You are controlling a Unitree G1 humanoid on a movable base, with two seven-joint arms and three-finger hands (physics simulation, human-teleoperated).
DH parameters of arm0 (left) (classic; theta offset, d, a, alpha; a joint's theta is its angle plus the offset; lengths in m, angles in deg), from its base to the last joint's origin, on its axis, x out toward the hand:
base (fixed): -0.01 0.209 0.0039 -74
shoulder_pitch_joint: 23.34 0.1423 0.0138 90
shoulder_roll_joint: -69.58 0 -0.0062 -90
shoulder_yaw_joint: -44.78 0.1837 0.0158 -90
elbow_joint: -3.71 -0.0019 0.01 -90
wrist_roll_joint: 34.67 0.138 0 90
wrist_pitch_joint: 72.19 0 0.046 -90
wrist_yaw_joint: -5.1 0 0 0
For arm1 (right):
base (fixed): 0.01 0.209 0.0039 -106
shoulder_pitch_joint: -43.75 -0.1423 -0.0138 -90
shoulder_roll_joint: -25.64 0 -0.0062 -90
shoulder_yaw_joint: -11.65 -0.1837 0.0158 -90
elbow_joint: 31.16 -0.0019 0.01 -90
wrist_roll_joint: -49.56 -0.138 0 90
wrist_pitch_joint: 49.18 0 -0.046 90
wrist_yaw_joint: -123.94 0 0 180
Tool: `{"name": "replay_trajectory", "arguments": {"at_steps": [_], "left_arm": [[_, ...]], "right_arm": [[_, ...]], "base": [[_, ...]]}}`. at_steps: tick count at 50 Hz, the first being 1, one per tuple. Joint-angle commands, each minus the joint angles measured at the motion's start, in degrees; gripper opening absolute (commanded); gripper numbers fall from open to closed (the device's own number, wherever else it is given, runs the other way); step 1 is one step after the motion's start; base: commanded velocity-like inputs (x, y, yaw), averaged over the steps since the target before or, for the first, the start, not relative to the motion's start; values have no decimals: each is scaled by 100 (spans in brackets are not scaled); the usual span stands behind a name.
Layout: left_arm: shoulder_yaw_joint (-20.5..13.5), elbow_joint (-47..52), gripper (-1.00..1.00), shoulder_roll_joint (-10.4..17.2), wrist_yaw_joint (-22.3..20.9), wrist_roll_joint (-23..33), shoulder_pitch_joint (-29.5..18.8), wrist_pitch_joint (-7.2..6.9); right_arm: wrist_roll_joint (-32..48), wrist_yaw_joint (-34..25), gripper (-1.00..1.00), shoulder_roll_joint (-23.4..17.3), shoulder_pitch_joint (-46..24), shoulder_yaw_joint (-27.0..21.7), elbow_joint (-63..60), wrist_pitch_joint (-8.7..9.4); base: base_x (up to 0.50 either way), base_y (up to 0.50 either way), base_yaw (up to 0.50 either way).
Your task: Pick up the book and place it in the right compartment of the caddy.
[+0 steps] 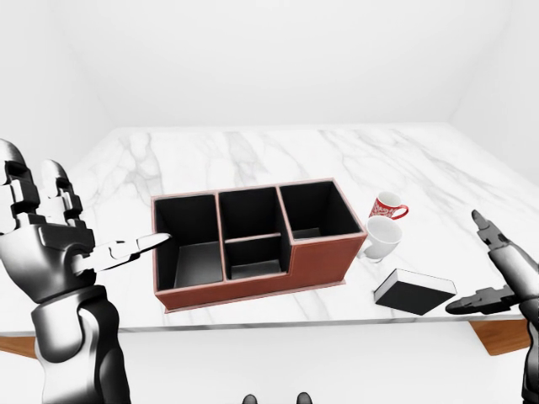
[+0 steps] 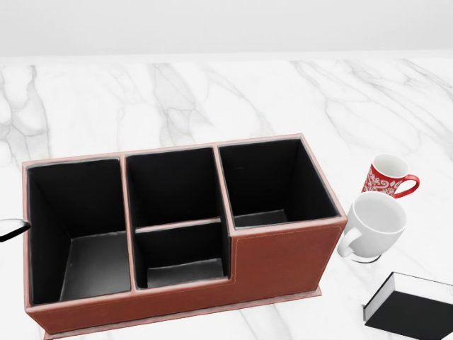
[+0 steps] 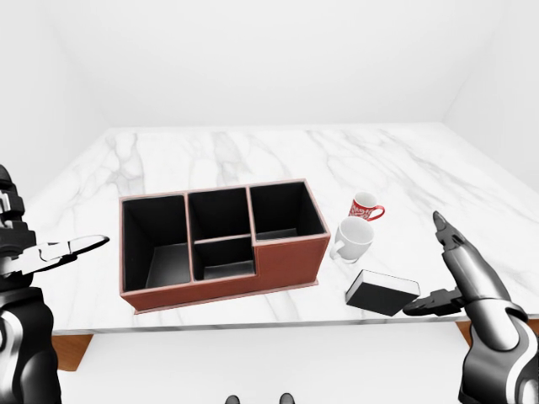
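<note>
A black book (image 1: pixel 414 292) with white page edges lies flat near the bottom right edge of the marble table, also in the head view (image 2: pixel 412 306). The brown caddy (image 1: pixel 253 284) with black compartments stands left of it; its right compartment (image 2: pixel 272 184) is empty. My right hand (image 1: pixel 497 271) is open, its fingers spread just right of the book, not touching it. My left hand (image 1: pixel 80 240) is open at the left, one fingertip (image 1: pixel 158 240) reaching to the caddy's left wall.
A white mug (image 1: pixel 384 238) stands between the caddy and the book, and a red patterned mug (image 1: pixel 387 207) above it. The white marble table (image 1: pixel 278 156) ends at a wooden edge (image 1: pixel 497 335) at bottom right.
</note>
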Motion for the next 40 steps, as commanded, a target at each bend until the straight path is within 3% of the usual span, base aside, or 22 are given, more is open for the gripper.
{"name": "replay_trajectory", "arguments": {"at_steps": [1, 4, 11, 26, 40], "left_arm": [[17, -29, 100, -15, -11, 36, 10, 0], [41, -5, 100, -17, -9, 55, 5, 0], [56, 5, 100, -37, -19, 68, 26, 0], [45, -11, 100, -28, -21, 47, 4, 0], [85, -31, 100, -48, -19, 70, 22, 0]], "right_arm": [[-54, 55, 100, -141, -105, 50, 228, 79], [-24, 49, 100, -167, -183, 114, 211, 170], [47, 218, 100, -223, -333, 376, 457, 171], [355, 518, 100, -78, -426, 1019, 760, 60], [494, 598, 100, -3, -378, 1175, 889, -71]], "base": [[0, 0, 0], [0, 0, 0], [0, 0, 0], [0, 0, 0], [0, 0, 0]]}}
